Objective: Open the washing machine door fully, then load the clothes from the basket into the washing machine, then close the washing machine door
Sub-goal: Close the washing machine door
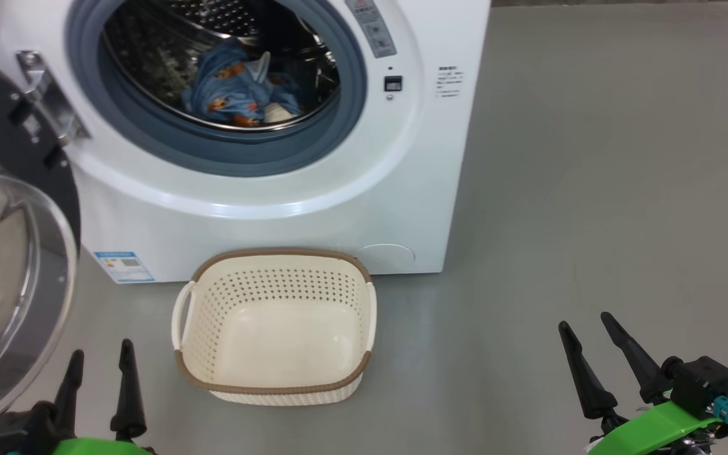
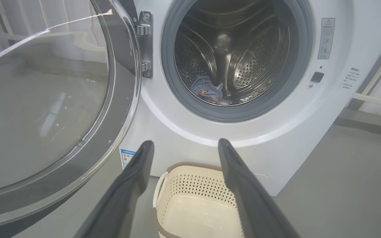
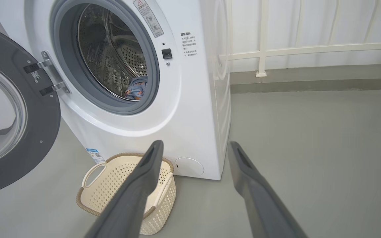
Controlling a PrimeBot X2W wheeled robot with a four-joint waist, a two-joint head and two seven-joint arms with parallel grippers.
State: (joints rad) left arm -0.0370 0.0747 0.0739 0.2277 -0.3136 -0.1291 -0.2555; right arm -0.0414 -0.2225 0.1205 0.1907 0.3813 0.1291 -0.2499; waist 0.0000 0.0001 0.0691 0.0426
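The white washing machine [image 1: 364, 189] stands ahead with its round black-rimmed door [image 1: 4, 253] swung open to the left. Light blue clothes [image 1: 237, 88] with orange prints lie inside the steel drum, also seen as clothes [image 2: 207, 93] and clothes [image 3: 137, 88]. The cream basket [image 1: 275, 379] sits on the floor in front of the machine with nothing inside it. My left gripper [image 1: 100, 357] is open at the lower left, beside the door's rim. My right gripper [image 1: 585, 328] is open at the lower right, well away from the basket.
Grey floor [image 1: 591, 189] spreads to the right of the machine. A white railing [image 3: 309, 49] and a low step run behind the machine's right side. A blue label sticker [image 1: 122, 265] marks the machine's lower left front.
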